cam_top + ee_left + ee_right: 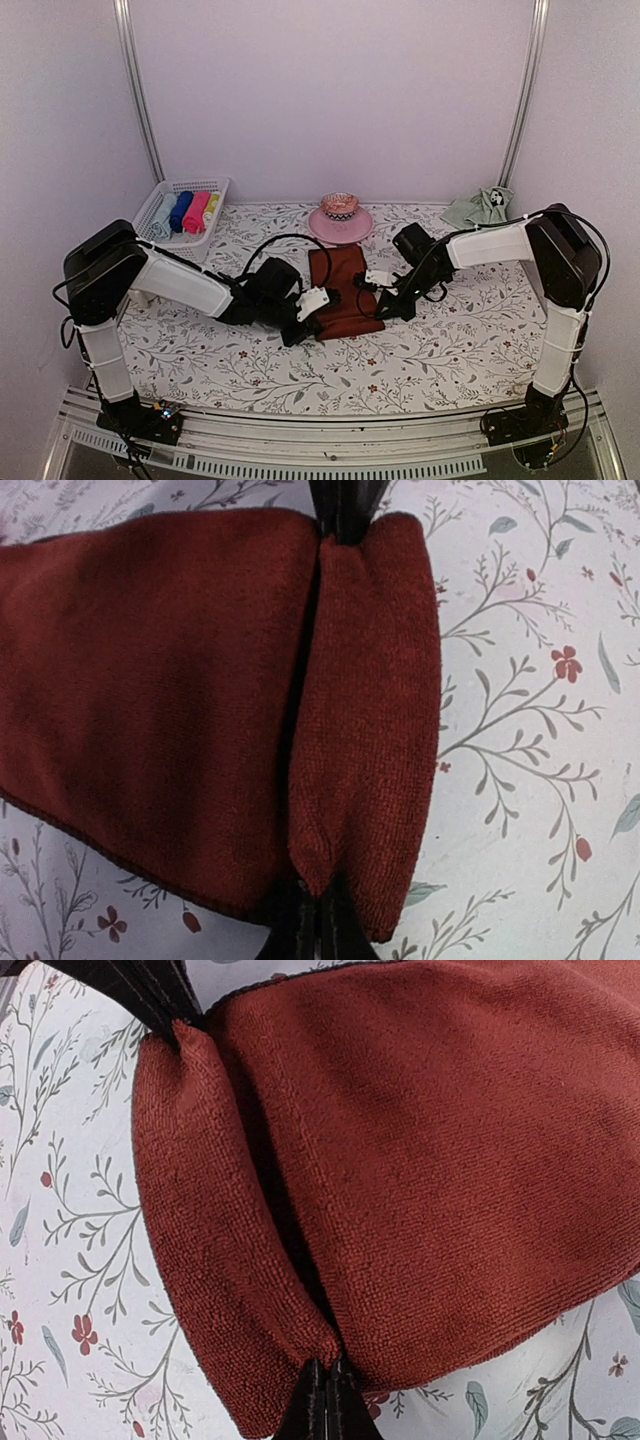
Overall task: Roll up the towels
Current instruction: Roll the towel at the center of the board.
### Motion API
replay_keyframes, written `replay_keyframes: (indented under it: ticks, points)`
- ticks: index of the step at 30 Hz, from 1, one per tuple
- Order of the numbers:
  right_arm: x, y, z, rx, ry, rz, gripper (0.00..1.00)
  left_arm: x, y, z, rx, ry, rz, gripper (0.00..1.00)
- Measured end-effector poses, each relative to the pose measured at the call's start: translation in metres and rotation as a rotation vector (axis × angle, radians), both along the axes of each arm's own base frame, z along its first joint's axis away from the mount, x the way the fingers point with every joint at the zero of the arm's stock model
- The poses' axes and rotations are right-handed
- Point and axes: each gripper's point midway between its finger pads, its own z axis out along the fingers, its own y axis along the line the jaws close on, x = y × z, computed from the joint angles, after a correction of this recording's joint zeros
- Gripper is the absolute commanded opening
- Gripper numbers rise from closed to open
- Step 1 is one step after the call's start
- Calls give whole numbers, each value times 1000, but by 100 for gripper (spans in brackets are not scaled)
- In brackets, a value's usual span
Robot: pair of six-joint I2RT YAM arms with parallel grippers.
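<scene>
At the near part of the floral table cover (450, 345), the left gripper (325, 298) and the right gripper (365, 284) are seen clenched on opposite side edges of the dark red-brown towel (345, 275), which is laid at the middle of the cover between them. A doubled-over fold (370, 710) of its cloth is pinched by each pair of jaws. Farther back, a pink stand (340, 228) is set just behind that towel. At the far left, a white basket (150, 210) is filled with rolled cloths (188, 212). In the far right corner the pale green towel (480, 206) is seen crumpled, its black-and-white motif too small to be read.
</scene>
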Motion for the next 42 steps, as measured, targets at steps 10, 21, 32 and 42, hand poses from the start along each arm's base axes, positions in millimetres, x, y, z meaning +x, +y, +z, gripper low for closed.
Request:
replay_keyframes:
  ticks: [10,21,32,42]
  points:
    - [-1,-1,-2,-14,15,-1,3,4,8,1,36,-18,26,43]
    - [2,0,-2,-27,34,-9,4,-8,29,24,42,-136,24,77]
    - [3,0,-3,-38,58,-24,4,-41,-5,46,76,-471,-182,68]
    - [4,-2,-3,-35,75,-42,4,-26,-16,14,267,-602,-209,58]
